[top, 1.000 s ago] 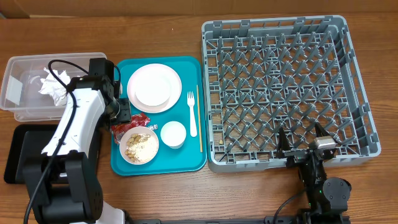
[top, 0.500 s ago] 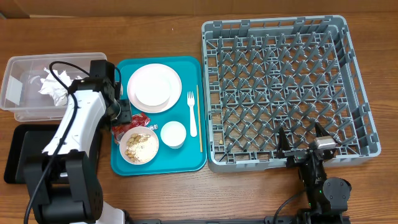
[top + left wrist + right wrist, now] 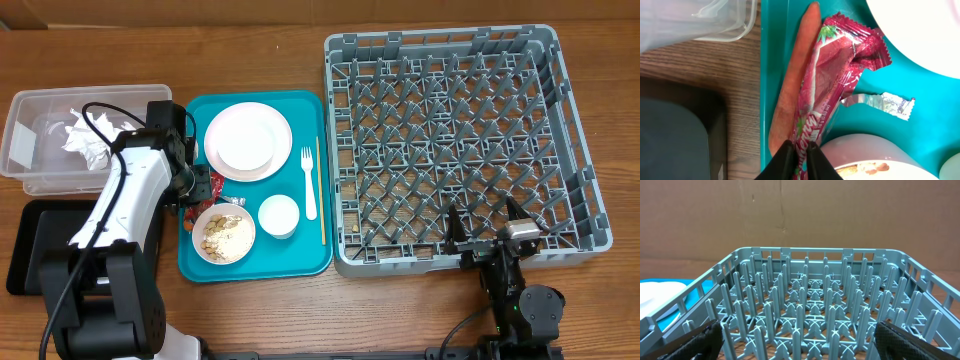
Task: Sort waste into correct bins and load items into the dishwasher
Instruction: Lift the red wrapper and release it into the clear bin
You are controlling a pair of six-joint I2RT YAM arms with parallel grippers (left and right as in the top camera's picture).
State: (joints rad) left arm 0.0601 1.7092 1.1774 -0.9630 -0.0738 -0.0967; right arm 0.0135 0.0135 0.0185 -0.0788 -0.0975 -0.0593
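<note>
My left gripper (image 3: 799, 150) is shut on the lower end of the red snack wrapper (image 3: 832, 85), which lies over the orange carrot (image 3: 790, 95) on the teal tray's left side. Overhead, that gripper (image 3: 205, 187) sits just above the bowl of beige food scraps (image 3: 224, 234), with the wrapper (image 3: 227, 193) beside it. The plate (image 3: 248, 140), cup (image 3: 278, 215), white fork (image 3: 309, 185) and wooden stick (image 3: 321, 190) rest on the tray. My right gripper (image 3: 483, 225) stands open at the near edge of the grey dish rack (image 3: 460, 140), holding nothing.
The clear tub (image 3: 40, 150) with a crumpled napkin (image 3: 85, 140) sits left of the teal tray (image 3: 300, 262), and the black tray (image 3: 30, 245) lies in front of it. A torn silver wrapper scrap (image 3: 885, 102) lies near the bowl (image 3: 865, 160).
My left gripper's jaws have closed onto the red wrapper's end. The right arm has not moved.
</note>
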